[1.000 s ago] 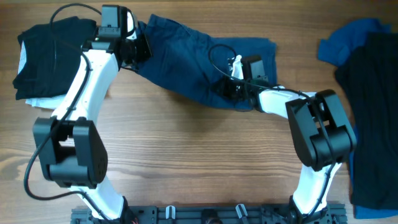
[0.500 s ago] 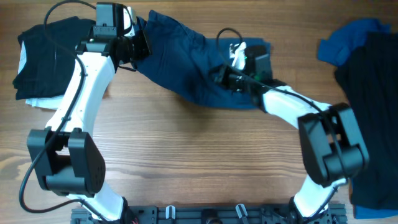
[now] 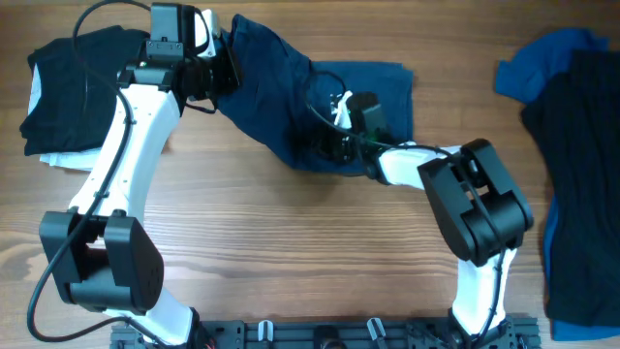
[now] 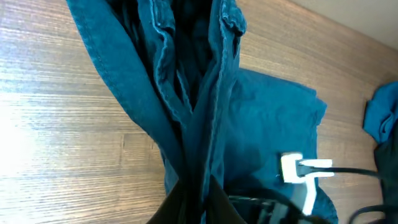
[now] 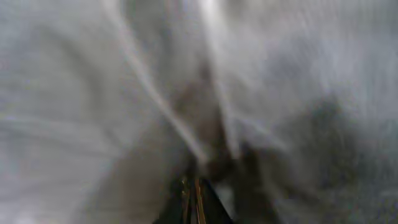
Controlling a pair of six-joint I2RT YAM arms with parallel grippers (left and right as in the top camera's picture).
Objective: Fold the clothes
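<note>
- At the top of the worktop (image 3: 291,252), the left tool (image 3: 225,66) is pinched shut on one end of the dark blue shorts (image 3: 281,97).
- The right tool (image 3: 329,147) looks pinched on their middle.
- Pull too hard and the cloth may slip out or bunch.
- The right wrist view is a blur, so that hold is hard to see.

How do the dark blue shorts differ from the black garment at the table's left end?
The dark blue shorts are held by the left gripper and the right gripper; the black garment lies with no gripper on it. The shorts are bunched and twisted; the black garment is a compact pile over a pale layer. Both are soft cloth on the wooden table.
</note>
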